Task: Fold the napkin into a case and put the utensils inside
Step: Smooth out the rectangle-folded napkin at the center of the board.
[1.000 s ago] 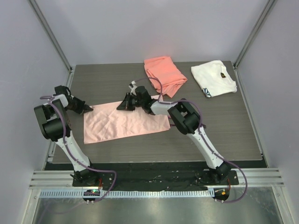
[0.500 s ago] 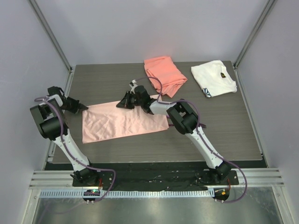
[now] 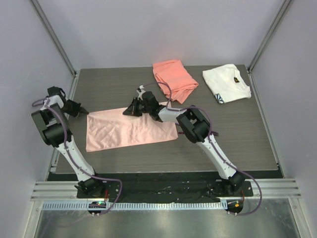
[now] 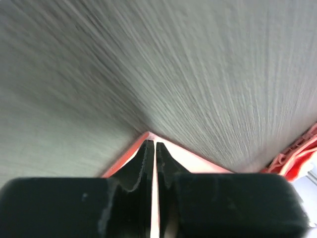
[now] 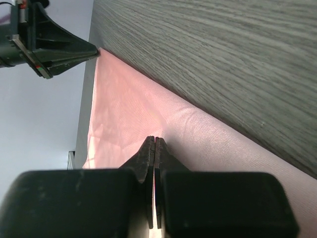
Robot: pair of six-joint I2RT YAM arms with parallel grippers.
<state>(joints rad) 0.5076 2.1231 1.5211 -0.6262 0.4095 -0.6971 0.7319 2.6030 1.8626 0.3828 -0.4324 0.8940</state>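
The napkin [image 3: 131,130] lies flat as a long pale-pink rectangle on the left half of the worktop [image 3: 237,134], its long sides running left to right. The left pincer [image 4: 151,145] is almost closed. Its 2 fingers pinch the napkin's far-left corner, and a thin pink sliver shows between them. The right pincer [image 5: 154,141] is fully closed on the napkin's far long edge, roughly midway along it, where a low ridge of cloth rises to the fingertips. Between the 2 pincers the far edge runs in a straight line.

The napkin's left end sits near the worktop's left edge, and the left arm stands close to the enclosure wall there. A band of wood grain separates the near long edge from the worktop's front edge. The right end passes under the right arm.

A coral-orange cloth [image 3: 173,79] lies at the far edge, near the napkin. The arm hides whether they touch. A white cloth [image 3: 226,83] with a dark mark sits in the far-right corner, well apart. A wide stretch of worktop runs from the napkin's right end to the right edge.
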